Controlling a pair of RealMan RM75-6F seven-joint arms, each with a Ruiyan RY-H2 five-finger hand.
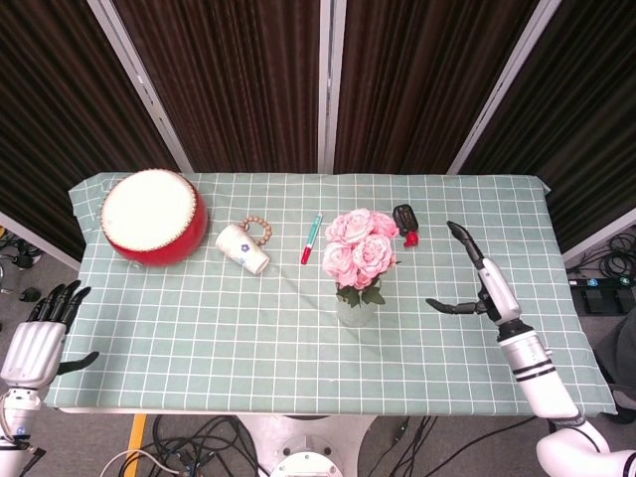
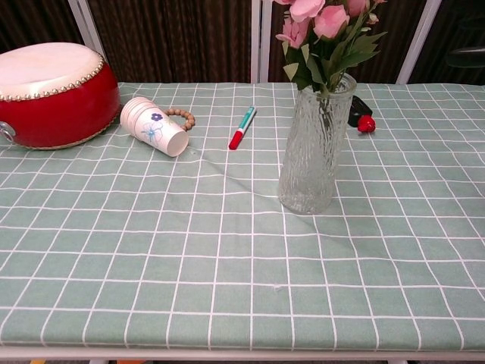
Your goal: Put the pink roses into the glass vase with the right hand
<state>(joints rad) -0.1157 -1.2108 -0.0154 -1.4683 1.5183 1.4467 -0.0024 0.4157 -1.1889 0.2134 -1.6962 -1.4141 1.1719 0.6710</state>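
Observation:
The pink roses (image 1: 359, 251) stand in the glass vase (image 2: 314, 144), stems down inside it and blooms (image 2: 322, 15) leaning a little left above the rim. The vase (image 1: 356, 306) is upright near the middle of the table. My right hand (image 1: 479, 283) hovers to the right of the vase, apart from it, fingers spread and holding nothing; in the chest view only a dark tip of the right hand (image 2: 466, 57) shows at the right edge. Off the table's near left corner my left hand (image 1: 40, 338) hangs with its fingers apart and empty.
A red drum (image 1: 152, 216) sits at the far left. A paper cup (image 1: 242, 247) lies on its side beside a bead bracelet (image 1: 261, 231). A red-capped pen (image 1: 312, 238) lies left of the vase. A black key fob with a red charm (image 1: 405, 222) lies behind it.

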